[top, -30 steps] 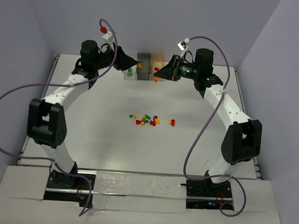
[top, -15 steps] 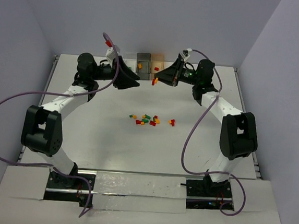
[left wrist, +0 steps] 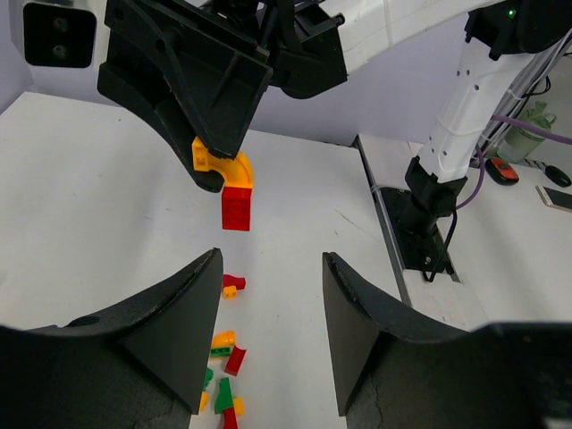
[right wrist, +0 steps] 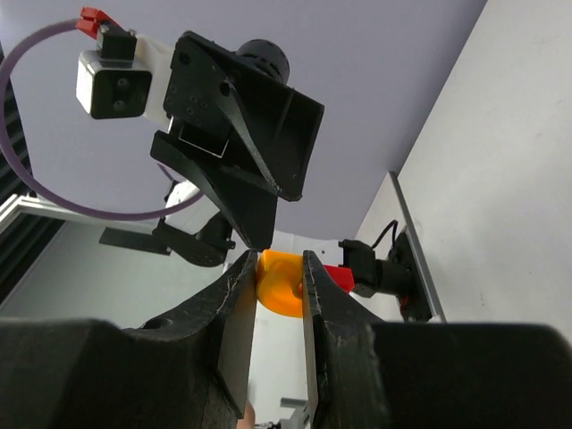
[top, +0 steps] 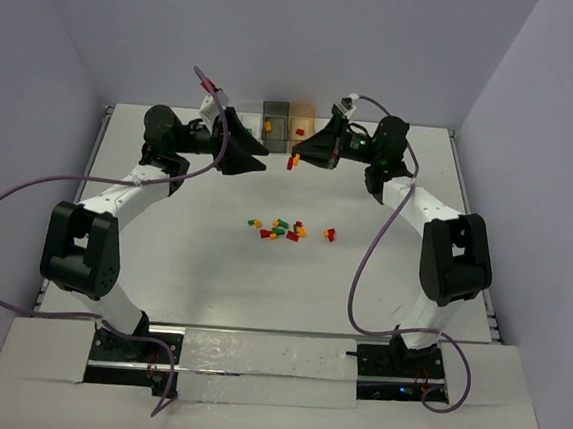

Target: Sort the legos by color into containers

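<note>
Legos pile (top: pixel 285 229) sits mid-table, unchanged. Both arms have backed off the far edge since a second ago. Left gripper (left wrist: pixel 271 261): fingers roughly half apart, empty. Right gripper (right wrist: pixel 278 259) pinches an orange-and-red lego (left wrist: pixel 234 190) in the air, short of the containers (top: pixel 275 116) at the far edge. Only the grey and orange ones are clearly visible.

Orange-yellow over red on held legos (left wrist: pixel 231 183) in black right gripper (right wrist: pixel 278 268). Red, green, orange-yellow among loose legos (top: pixel 287 231) on white table (top: pixel 192 257). Smoky grey container (top: pixel 275 116), orange-tinted container (top: pixel 303 116); purple cables (top: pixel 17 191).
</note>
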`<state>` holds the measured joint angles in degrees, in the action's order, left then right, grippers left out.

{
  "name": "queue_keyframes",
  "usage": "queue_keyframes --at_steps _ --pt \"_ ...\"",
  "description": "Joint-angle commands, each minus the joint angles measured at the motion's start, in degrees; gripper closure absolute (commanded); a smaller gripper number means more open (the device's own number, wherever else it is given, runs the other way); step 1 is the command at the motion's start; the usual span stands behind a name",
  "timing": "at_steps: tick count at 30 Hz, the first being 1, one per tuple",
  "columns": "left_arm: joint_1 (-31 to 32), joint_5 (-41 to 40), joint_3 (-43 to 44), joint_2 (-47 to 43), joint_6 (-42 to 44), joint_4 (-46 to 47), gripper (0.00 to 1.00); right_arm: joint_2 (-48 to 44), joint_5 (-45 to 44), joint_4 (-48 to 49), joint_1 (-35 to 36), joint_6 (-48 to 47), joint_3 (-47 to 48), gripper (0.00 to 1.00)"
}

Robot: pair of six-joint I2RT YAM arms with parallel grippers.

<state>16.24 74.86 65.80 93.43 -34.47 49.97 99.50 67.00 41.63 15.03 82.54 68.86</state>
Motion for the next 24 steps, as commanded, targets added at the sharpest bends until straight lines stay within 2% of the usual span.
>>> queue_keyframes --at_steps 1,6,10,11,13,15,21,24 --pt "1.3 -0.2 0.3 -1.7 1.6 0.3 0.43 -1.7 1.3 2.9 1.6 0.5 0.1 1.0" --pt "2.7 -2.2 3.0 -1.5 11.5 -14.2 0.44 -1.7 1.3 3.4 2.5 0.7 0.6 1.0" --pt "4.7 -2.9 5.5 -1.6 24.4 -28.8 0.46 -1.6 1.4 4.0 2.5 1.1 1.0 1.0" --pt "5.1 -3.8 6.9 -1.5 27.1 -34.9 0.46 -1.6 1.4 4.1 2.7 1.3 1.1 1.0" --pt "6.5 -5.1 9.7 -1.3 36.9 -42.9 0.47 -1.5 1.5 4.3 2.9 1.4 1.2 1.0" --pt "7.6 -6.3 10.9 -1.3 43.1 -49.7 0.47 -1.5 1.5 4.2 3.1 1.4 1.2 1.0" --pt "7.6 -7.7 10.6 -1.4 40.1 -47.0 0.48 -1.8 1.6 4.1 3.5 1.3 0.9 1.0" --pt "7.6 -7.2 10.9 -1.1 39.1 -46.0 0.55 -2.0 1.6 4.0 3.6 1.2 0.8 1.0"
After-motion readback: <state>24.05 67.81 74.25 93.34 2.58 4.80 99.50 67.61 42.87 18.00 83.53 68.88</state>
